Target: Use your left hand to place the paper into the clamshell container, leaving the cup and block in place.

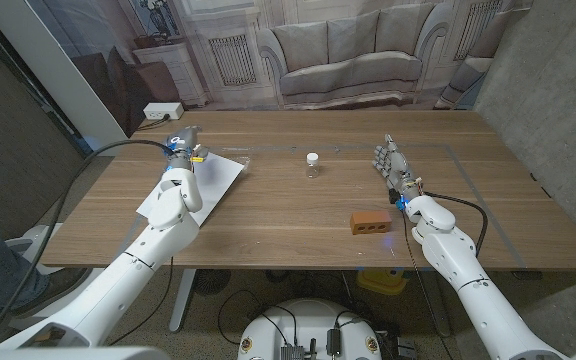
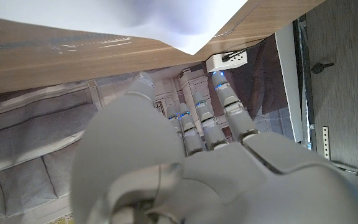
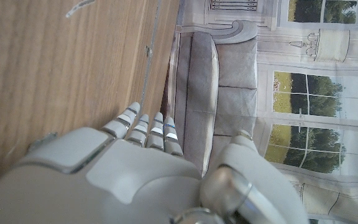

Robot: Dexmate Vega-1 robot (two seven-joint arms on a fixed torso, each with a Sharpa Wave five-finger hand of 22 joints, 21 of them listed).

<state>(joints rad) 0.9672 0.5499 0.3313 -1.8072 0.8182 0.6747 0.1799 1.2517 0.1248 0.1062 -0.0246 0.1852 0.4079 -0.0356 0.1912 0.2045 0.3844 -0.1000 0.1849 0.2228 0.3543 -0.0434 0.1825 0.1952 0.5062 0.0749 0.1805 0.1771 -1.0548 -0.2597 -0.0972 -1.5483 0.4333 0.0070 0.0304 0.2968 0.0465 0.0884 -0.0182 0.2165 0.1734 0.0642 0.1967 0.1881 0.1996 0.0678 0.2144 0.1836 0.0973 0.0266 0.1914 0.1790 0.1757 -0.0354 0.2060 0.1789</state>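
Your wooden table [image 1: 288, 215] stands before a backdrop printed with a sofa. Take the small cup [image 1: 312, 165] at mid-table as your landmark: the paper [image 1: 213, 182] lies flat well to its left, long axis slanting toward the near-left edge. Your left hand [image 1: 182, 146] hangs over the sheet's far corner, fingers apart and grasping nothing. Your right hand [image 1: 392, 165] stands released, right of the cup; the block [image 1: 370, 222] sits nearer you. No clamshell container is visible.

Overhead head view, two close wrist views
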